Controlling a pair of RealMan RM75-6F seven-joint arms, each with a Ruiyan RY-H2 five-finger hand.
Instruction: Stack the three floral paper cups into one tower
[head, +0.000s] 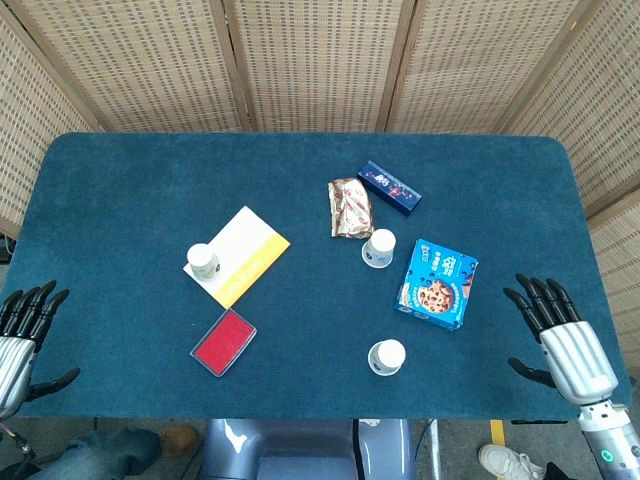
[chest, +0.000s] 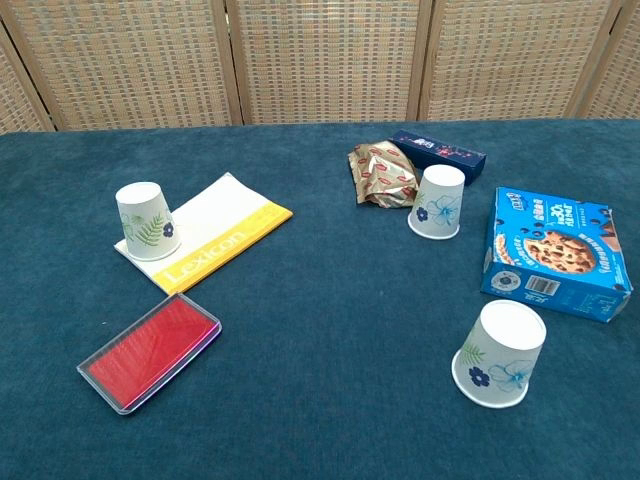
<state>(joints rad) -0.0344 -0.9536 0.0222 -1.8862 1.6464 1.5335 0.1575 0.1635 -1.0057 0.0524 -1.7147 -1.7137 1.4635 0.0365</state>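
Note:
Three floral paper cups stand upside down on the blue table. One cup (head: 202, 261) (chest: 145, 220) sits on the white and yellow booklet at the left. A second cup (head: 379, 248) (chest: 439, 202) stands beside the cookie box near the middle right. The third cup (head: 387, 356) (chest: 499, 354) is near the front edge. My left hand (head: 22, 335) hovers at the table's front left corner, fingers spread, holding nothing. My right hand (head: 562, 335) is at the front right edge, fingers spread and empty. Neither hand shows in the chest view.
A white and yellow booklet (head: 245, 251) (chest: 220, 232) and a red flat case (head: 223, 341) (chest: 150, 352) lie at the left. A gold snack packet (head: 350, 207), a dark blue box (head: 389, 187) and a blue cookie box (head: 438, 283) (chest: 555, 255) lie right of centre.

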